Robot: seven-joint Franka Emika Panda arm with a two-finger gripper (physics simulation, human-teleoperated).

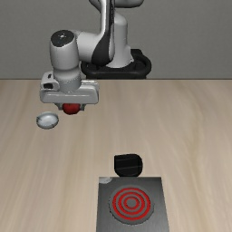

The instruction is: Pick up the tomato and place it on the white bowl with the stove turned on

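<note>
End effector (71,103) directly above tomato (71,111); grip state: cannot tell. White bowl (47,120) just beside tomato, so transfer likely short. Stove (132,205) ring glows red: on.

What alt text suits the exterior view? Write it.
The arm's gripper is at the tomato, beside the bowl on the table. Lower down, the burner on the stove glows red, a black object just above it.

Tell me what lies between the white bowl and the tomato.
Nothing. In the exterior view, only a short stretch of bare table separates the bowl from the tomato.
</note>
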